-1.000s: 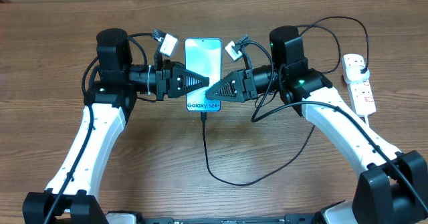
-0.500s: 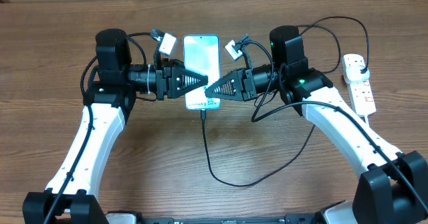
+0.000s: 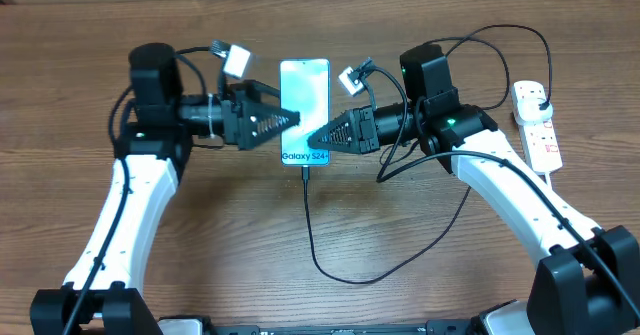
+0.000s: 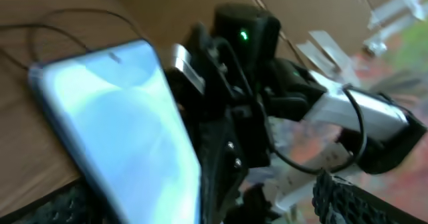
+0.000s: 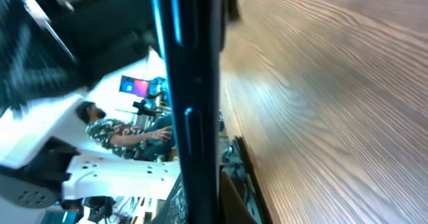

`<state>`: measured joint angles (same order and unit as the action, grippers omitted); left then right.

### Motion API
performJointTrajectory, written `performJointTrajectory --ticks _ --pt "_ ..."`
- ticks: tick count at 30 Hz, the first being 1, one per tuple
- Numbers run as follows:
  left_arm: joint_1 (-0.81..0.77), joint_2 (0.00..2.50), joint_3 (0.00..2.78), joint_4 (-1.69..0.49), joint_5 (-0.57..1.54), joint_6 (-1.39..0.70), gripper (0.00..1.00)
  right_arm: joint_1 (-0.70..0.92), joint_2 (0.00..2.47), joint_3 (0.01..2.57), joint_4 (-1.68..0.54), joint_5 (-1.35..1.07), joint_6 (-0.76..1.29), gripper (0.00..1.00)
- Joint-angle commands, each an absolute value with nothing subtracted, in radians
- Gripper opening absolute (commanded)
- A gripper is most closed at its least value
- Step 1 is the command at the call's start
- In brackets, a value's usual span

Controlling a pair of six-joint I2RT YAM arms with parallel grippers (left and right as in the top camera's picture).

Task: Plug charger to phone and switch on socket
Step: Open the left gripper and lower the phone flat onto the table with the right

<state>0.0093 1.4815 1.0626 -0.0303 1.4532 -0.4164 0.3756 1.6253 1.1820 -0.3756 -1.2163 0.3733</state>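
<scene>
Smartphone with a light blue-teal screen and thin black edge (image 3: 305,105) is held by my right gripper above the brown wooden table (image 3: 200,265), its long sides flanked by my two grippers. The thin black charger cable (image 3: 312,245) leaves its bottom edge and loops through the open wood at lower centre. The white power strip (image 3: 540,135) sits well apart at the right edge. Both arms rise from the lower corners and bend inward, wrists level, tips facing. The left gripper (image 3: 290,121) overlaps the phone's left edge, its fingers (image 4: 334,197) spread wide. The right gripper (image 3: 318,133) meets the lower right edge; its fingers are closed on the phone.
</scene>
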Motion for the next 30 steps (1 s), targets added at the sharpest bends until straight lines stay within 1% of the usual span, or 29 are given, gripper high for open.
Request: performJointTrajectory --ticks 1,6,9,25,30 --pt "0.078 1.468 1.069 -0.019 1.395 -0.439 1.00 0.378 1.618 1.198 -0.459 -1.047 0.307 0.04" --pt "0.160 1.468 1.069 -0.032 1.342 -0.438 1.00 0.379 1.628 1.198 -0.595 -0.785 0.305 0.04" --pt "0.184 1.468 1.069 -0.034 1.325 -0.437 1.00 0.381 1.650 1.198 -0.636 -0.705 0.305 0.04" --pt "0.189 1.468 1.069 -0.033 1.324 -0.438 1.00 0.397 1.887 1.198 -0.606 -0.688 0.282 0.04" --pt "0.189 1.468 1.069 -0.033 1.324 -0.438 1.00 0.422 1.937 1.198 -0.575 -0.643 0.283 0.04"
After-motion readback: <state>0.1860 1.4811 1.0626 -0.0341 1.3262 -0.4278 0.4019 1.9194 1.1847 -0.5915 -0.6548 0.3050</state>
